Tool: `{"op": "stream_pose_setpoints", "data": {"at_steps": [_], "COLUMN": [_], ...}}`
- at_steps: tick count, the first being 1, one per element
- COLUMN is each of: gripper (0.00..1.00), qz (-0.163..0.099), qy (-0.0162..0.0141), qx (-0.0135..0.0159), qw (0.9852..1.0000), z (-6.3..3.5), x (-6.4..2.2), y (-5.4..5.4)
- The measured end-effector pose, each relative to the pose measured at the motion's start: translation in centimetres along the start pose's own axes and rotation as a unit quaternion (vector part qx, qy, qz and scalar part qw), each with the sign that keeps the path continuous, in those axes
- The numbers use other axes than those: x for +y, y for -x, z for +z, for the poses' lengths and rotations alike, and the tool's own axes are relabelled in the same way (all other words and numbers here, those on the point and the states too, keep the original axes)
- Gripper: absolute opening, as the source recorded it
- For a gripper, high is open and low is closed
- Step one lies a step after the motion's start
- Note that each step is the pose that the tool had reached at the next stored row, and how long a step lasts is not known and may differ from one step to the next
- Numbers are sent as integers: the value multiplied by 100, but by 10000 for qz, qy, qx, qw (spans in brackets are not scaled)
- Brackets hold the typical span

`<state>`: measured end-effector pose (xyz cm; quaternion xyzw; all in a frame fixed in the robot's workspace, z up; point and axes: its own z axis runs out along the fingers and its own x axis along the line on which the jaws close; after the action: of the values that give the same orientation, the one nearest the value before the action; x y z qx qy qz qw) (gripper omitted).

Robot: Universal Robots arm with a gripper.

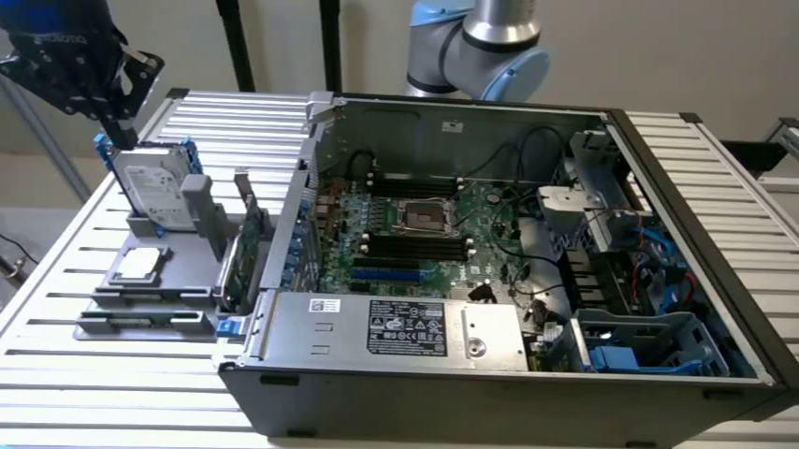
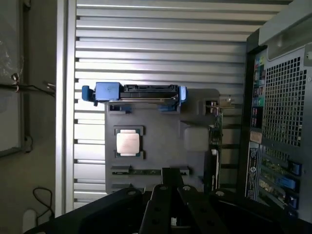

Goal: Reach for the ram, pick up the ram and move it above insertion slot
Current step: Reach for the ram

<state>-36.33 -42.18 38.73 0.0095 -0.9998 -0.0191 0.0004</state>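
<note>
The ram is a thin green stick lying flat in the front groove of a grey holder on the slatted table, at the exterior view's left. In the wrist view the ram crosses the holder, and my fingertips cover part of it. My gripper hangs high over the holder, well above the ram. Its jaws look shut with nothing in them, and in the wrist view the gripper shows as black links meeting at one tip. The black memory slots lie on the green motherboard inside the open case.
On the holder stand a silver hard drive in a blue frame, a CPU chip and an upright green expansion card. The open computer case fills the exterior view's middle and right. The arm's base rises behind it.
</note>
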Motion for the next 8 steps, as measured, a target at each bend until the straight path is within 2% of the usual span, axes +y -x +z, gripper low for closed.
{"op": "stream_pose_setpoints", "data": {"at_steps": [8], "gripper": [11], "qz": [-1], "qy": [-3], "qx": [1], "qw": [10000], "z": [3], "x": [-343], "y": [-6]}}
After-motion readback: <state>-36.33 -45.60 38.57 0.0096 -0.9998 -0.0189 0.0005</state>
